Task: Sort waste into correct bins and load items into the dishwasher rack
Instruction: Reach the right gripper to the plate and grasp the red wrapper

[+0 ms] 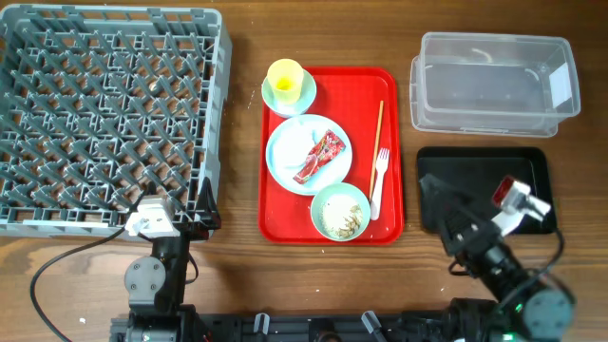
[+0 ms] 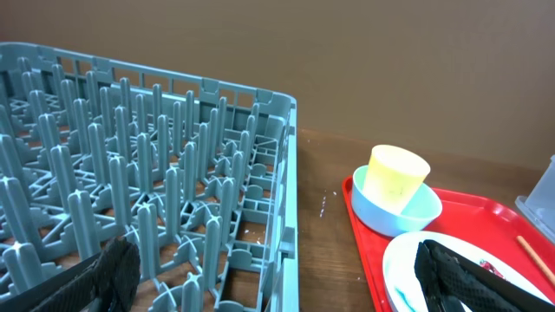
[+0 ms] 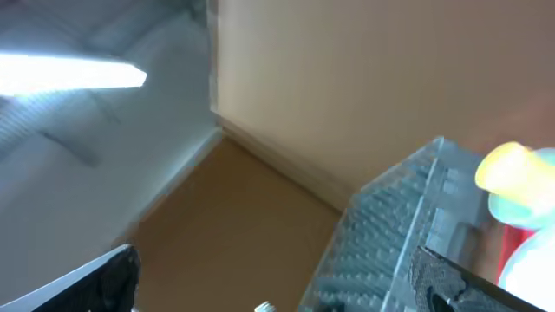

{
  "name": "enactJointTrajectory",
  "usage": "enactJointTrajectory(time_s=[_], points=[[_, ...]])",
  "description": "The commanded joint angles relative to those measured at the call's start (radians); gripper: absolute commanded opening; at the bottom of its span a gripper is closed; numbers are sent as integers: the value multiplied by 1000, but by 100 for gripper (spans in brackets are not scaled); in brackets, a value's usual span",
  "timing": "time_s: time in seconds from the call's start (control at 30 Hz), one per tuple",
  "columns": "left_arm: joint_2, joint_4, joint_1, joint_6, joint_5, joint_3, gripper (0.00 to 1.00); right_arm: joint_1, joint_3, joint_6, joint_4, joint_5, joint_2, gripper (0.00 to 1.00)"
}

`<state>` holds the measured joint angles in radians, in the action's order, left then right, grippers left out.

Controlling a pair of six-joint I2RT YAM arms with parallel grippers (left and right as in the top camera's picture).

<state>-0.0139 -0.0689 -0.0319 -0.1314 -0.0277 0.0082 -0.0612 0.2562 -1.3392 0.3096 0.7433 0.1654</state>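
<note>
The grey dishwasher rack (image 1: 104, 114) fills the left of the table. On the red tray (image 1: 275, 204) a yellow cup (image 1: 285, 76) stands in a blue-green bowl (image 1: 306, 95). The plate (image 1: 290, 142) carries the red-and-white wrapper (image 1: 320, 157), and a second bowl (image 1: 328, 201) holds rice scraps (image 1: 344, 218). A white fork (image 1: 379, 180) and a chopstick (image 1: 379, 128) lie at the tray's right. My left gripper (image 1: 180, 207) is open at the rack's near right corner (image 2: 286, 217). My right gripper (image 1: 446, 204) is open over the black tray (image 1: 518, 161). Both hold nothing.
The clear tub (image 1: 494, 81) stands at the back right, behind the black tray. Bare wood runs between rack and red tray (image 1: 242, 142). The right wrist view is blurred and tilted; it shows the rack (image 3: 390, 225) and the cup (image 3: 507, 165).
</note>
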Motion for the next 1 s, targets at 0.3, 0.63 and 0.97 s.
enactJointTrajectory(time_s=[0.3,0.63,0.97], points=[[7,-3,-5,20,8,-3,100,143,1035,1022,-1095,-129,827,100],[7,-3,-5,20,8,-3,100,614,1198,875,-1142,-571,1267,100],[7,-3,-5,20,8,-3,100,614,1241,538,-1125,-680,1529,92]])
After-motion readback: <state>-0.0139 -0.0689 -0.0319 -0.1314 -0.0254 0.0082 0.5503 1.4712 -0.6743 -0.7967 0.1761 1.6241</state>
